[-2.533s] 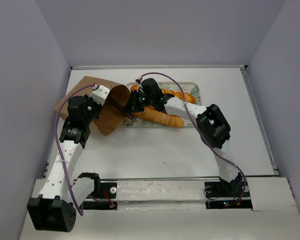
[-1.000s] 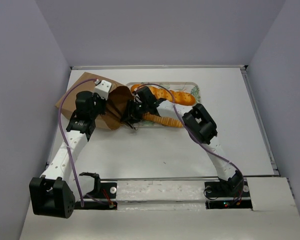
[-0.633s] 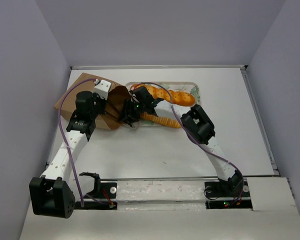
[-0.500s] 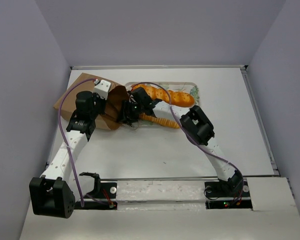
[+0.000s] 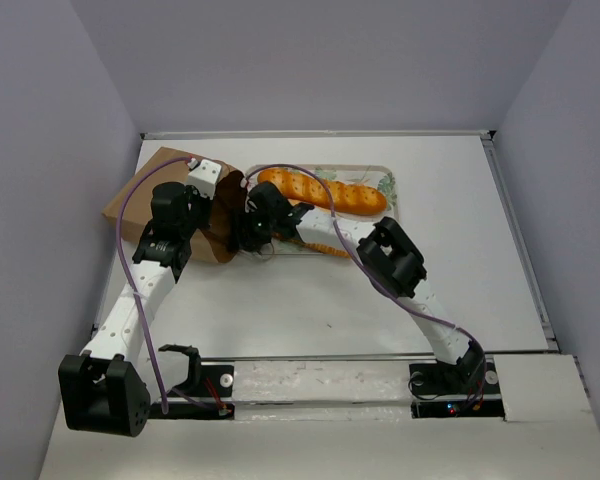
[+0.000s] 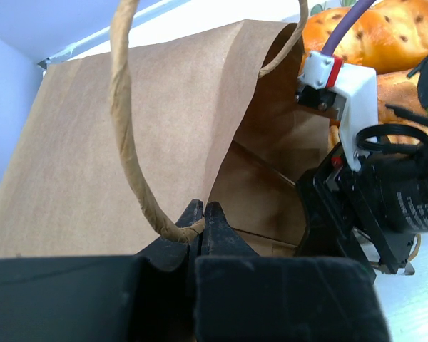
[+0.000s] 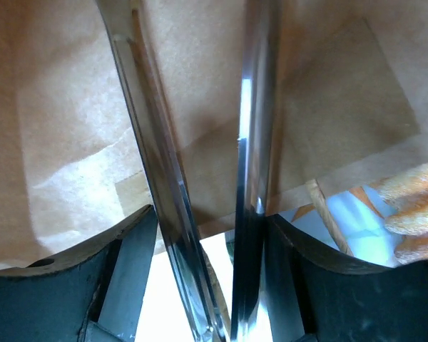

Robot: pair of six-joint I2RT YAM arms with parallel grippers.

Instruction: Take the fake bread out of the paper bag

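Observation:
The brown paper bag [image 5: 140, 195] lies on its side at the left, mouth facing right. My left gripper [image 5: 216, 196] is shut on the bag's twisted loop handle [image 6: 139, 192], its fingertips [image 6: 200, 217] pinching it at the mouth edge. My right gripper [image 5: 240, 230] reaches into the mouth, part open, with shiny metal tongs between its fingers [image 7: 153, 164]. One golden loaf of fake bread [image 5: 325, 190] lies on the tray, and a second [image 5: 322, 246] shows under the right arm. No loaf shows inside the bag.
The leaf-patterned tray [image 5: 388, 182] sits right of the bag and holds the loaves. Its edge and a loaf [image 7: 421, 206] show at the right of the right wrist view. The right wrist housing [image 6: 364, 185] fills the bag mouth.
My right gripper has moved down into the bag mouth. The bag has shifted slightly left. My left gripper stays shut on the handle.

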